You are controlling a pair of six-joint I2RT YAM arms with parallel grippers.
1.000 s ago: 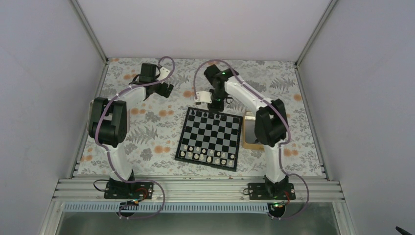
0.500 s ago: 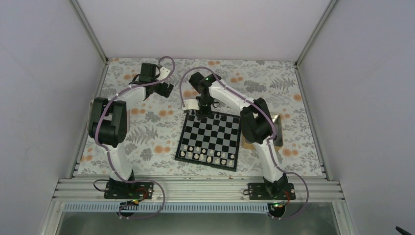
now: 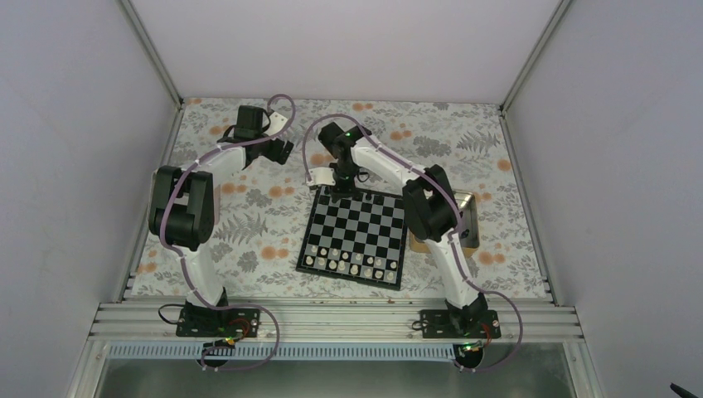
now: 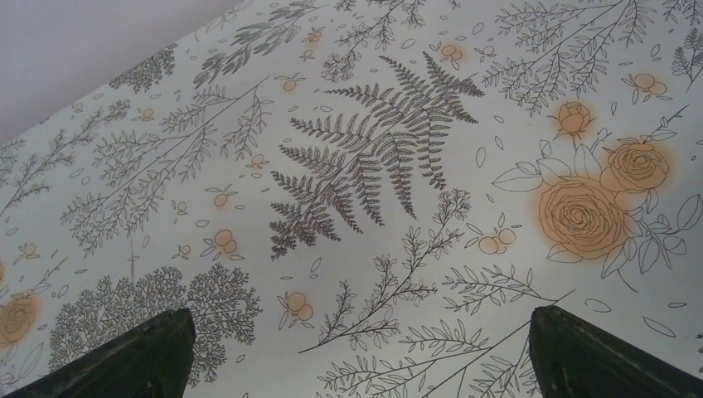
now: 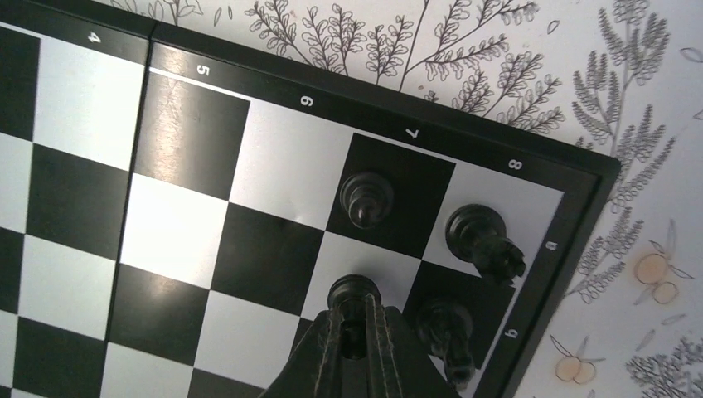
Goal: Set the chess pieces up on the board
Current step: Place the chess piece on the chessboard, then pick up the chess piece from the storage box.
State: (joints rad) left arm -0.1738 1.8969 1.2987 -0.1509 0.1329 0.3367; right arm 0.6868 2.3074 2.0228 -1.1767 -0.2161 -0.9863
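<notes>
While the right gripper (image 5: 356,327) pinches it, jaws nearly closed around its stem, a tiny black pawn (image 5: 355,292) sits over a white square in the corner of the chessboard (image 5: 178,224). Whether its base touches the square cannot be told.

The pawn looks light, hard and smooth, with a narrow base, so it would probably tip or slip easily. The narrow neck under the round head seems the best place to take hold.

Four black chessmen show in the right wrist view:
- the held pawn
- a second pawn (image 5: 366,199) standing on the neighbouring black square
- two larger pieces, one on the corner square (image 5: 483,240) and one just beside it (image 5: 443,332), types unclear

From above, white chessmen (image 3: 348,264) fill two rows along the board's near edge, too small to count. One wooden-rimmed tray (image 3: 470,224) lies right of the board, partly behind the arm.

The left gripper (image 4: 365,356) hangs with jaws wide and empty over the floral tablecloth (image 4: 373,166), well apart from the board.
</notes>
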